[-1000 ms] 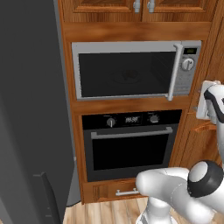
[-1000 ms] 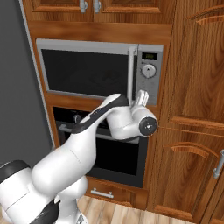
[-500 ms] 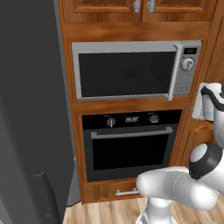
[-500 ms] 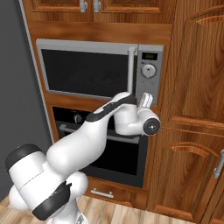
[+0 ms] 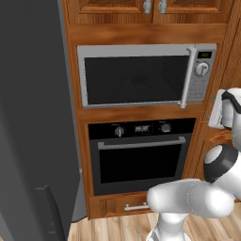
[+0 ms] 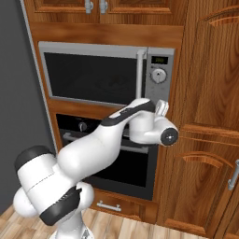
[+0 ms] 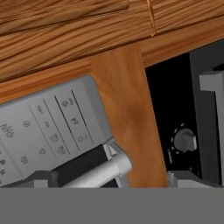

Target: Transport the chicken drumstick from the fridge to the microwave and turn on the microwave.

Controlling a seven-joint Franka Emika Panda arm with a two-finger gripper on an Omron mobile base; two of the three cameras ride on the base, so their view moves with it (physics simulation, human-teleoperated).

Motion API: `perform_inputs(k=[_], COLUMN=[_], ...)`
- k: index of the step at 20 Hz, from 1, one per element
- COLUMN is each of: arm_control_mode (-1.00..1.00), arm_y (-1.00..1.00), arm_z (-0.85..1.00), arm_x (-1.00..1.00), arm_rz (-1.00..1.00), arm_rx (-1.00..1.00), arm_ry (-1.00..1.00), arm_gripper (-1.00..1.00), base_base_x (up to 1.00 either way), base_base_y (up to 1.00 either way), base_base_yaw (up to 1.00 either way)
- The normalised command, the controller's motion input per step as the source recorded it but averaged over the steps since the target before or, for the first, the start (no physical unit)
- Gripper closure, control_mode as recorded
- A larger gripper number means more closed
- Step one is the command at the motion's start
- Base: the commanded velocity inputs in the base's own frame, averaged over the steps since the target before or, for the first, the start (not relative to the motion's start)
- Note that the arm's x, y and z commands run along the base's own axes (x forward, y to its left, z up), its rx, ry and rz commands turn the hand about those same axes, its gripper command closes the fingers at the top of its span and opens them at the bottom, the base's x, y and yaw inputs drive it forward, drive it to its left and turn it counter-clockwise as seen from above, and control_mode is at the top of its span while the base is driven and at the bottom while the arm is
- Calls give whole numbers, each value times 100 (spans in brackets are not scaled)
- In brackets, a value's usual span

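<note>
right base view has the end effector (image 6: 161, 108) at about 4 o'clock from the microwave (image 6: 105, 77), just below its control panel and bar handle (image 6: 139, 77), jaws spread wide and holding nothing, probably heading to turn the closed microwave on. the fridge (image 5: 33, 117) stands at 9 o'clock, its dark side facing us; the chicken drumstick is presumably in the microwave.

Around me stands warm wood cabinetry (image 6: 205, 70), with upper doors (image 5: 141, 7) at twelve o'clock, a black oven (image 5: 141, 157) set into it low at center, a drawer (image 5: 127, 204) beneath that, and plank floor (image 5: 117, 230) at six.
</note>
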Motion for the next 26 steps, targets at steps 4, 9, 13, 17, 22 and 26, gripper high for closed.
perform_inputs(k=[4,9,13,17,22,26], arm_control_mode=[-100,-100,-100,-100,-100,-100], arm_y=[1,0,0,-4,-12,-16], arm_z=[0,0,-5,-15,-11,-5], arm_x=[20,18,24,19,28,22], arm_rz=[4,4,3,4,4,6], arm_rx=[3,4,2,2,5,6], arm_ry=[0,0,0,0,0,0], arm_gripper=[-100,-100,-100,-100,-100,-100], base_base_x=[0,0,0,0,0,0], base_base_y=[0,0,0,0,0,0], base_base_yaw=[0,0,0,0,0,0])
